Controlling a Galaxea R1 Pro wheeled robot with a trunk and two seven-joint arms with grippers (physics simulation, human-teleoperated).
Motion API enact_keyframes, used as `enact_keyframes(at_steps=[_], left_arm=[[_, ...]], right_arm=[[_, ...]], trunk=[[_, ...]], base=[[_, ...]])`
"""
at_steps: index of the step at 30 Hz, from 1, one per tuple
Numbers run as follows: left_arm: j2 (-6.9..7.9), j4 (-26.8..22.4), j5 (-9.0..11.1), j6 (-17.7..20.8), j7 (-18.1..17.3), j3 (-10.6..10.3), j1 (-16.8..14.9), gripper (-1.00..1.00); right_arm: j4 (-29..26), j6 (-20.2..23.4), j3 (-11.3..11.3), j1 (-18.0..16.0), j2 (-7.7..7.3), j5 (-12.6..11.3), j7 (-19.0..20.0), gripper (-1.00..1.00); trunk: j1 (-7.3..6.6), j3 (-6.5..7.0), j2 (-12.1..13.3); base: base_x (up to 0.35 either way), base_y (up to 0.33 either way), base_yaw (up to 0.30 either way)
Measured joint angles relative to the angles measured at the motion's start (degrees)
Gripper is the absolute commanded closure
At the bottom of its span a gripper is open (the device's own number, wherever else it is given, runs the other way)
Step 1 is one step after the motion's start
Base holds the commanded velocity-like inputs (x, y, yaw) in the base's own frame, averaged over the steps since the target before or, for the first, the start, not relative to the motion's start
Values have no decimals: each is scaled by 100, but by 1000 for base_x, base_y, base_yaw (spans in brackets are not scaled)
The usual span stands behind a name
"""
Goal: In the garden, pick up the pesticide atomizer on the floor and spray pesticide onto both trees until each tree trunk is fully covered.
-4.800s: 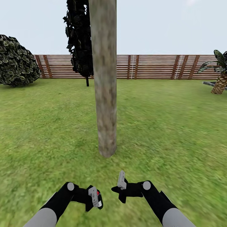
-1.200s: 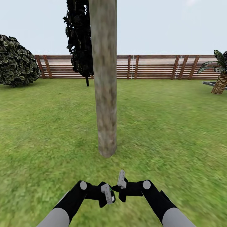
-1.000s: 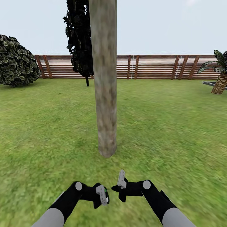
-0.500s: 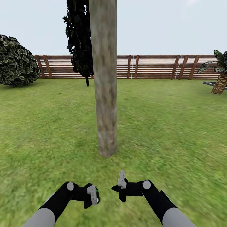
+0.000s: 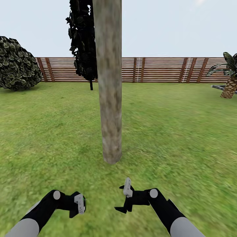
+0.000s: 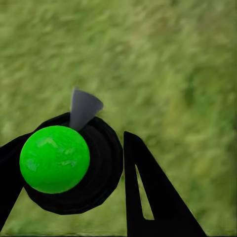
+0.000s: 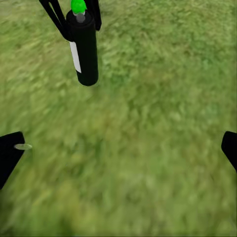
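A tree trunk [image 5: 110, 98], pale grey-tan and mottled, rises from the lawn straight ahead of me, its crown out of view. Low at the left, my left gripper [image 5: 80, 204] is shut on the pesticide atomizer [image 5: 84, 201]. The atomizer [image 6: 54, 159] is a black can with a bright green top and a grey nozzle, and black fingers [image 6: 148, 192] stand beside it. In the right wrist view the atomizer [image 7: 84, 49] hangs over the grass with a white label. My right gripper [image 5: 124, 198] is open and empty, short of the trunk's base, its fingertips [image 7: 10, 153] far apart.
A brown slatted fence [image 5: 158, 69] closes off the lawn at the back. A round bush [image 5: 16, 64] stands far left and a dark conifer [image 5: 82, 39] behind the trunk. A short palm [image 5: 230, 80] and grey paving [image 5: 219, 87] are at the far right.
My left arm has swung left with the atomizer, away from the right gripper. The right gripper has opened its fingers in place. Trunk and camera have not moved.
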Motion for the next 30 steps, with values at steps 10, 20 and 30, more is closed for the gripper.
enact_keyframes(at_steps=[10,20,30], left_arm=[[49,25,75,643,1552,678,-9,100],[-210,530,1403,1643,3768,1560,-57,100],[-395,413,2394,2834,3911,1600,-123,100]], right_arm=[[606,-28,-242,17,-789,-55,-2134,-100],[1990,-87,-2281,26,-818,-87,-6215,-100],[2155,-439,-3111,30,-817,-83,-6995,-100]], trunk=[[0,0,0],[0,0,0],[-3,0,0]], base=[[0,0,0],[0,0,0],[108,0,0]])
